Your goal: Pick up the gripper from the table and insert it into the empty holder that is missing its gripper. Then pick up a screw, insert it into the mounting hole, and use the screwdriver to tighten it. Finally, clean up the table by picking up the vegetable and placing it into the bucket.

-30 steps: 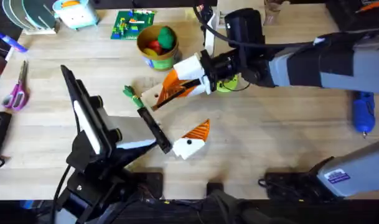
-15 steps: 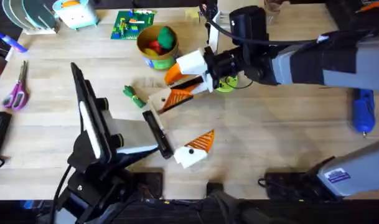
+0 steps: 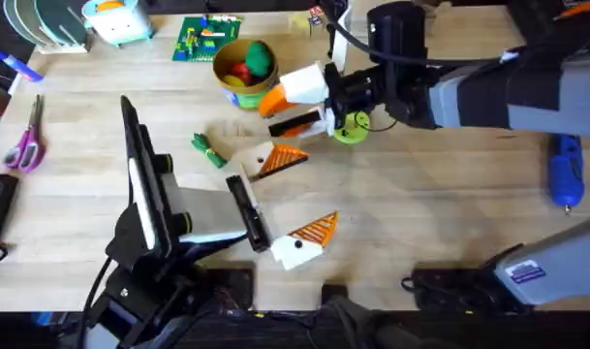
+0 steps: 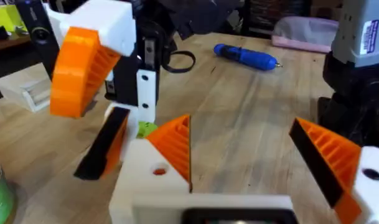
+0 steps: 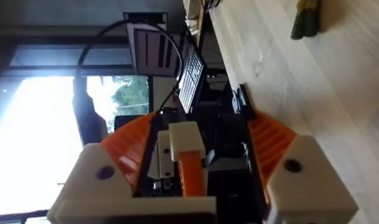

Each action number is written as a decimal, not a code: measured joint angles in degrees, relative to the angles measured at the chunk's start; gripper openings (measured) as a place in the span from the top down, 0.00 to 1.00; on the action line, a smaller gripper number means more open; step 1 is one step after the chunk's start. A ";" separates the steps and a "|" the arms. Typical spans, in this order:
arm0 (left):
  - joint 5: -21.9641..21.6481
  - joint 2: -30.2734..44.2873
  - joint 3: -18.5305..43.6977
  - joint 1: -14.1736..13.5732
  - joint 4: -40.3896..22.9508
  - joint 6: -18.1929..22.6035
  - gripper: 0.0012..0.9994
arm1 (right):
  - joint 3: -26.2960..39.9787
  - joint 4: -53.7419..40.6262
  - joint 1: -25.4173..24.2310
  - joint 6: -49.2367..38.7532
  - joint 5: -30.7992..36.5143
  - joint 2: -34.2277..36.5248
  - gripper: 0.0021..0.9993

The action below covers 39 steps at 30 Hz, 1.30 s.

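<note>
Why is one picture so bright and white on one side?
In the right wrist view, daylight from a window washes out that side, leaving the right gripper dim against it. The overhead view is evenly lit, with soft shadows on the table.

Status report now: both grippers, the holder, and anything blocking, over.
Right gripper open, raised beside the bucket. Left gripper open, low on the table. No loose holder lies between them. Vegetable on table, nothing blocking.

One holder [image 3: 259, 158], one screwdriver [image 3: 566, 174], one bucket [image 3: 242, 81], one vegetable [image 3: 206, 149]
</note>
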 joint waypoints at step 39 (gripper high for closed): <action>0.07 0.02 0.00 0.01 -0.02 -0.02 0.01 | 12.09 -65.64 -4.91 -58.82 64.48 -23.29 0.06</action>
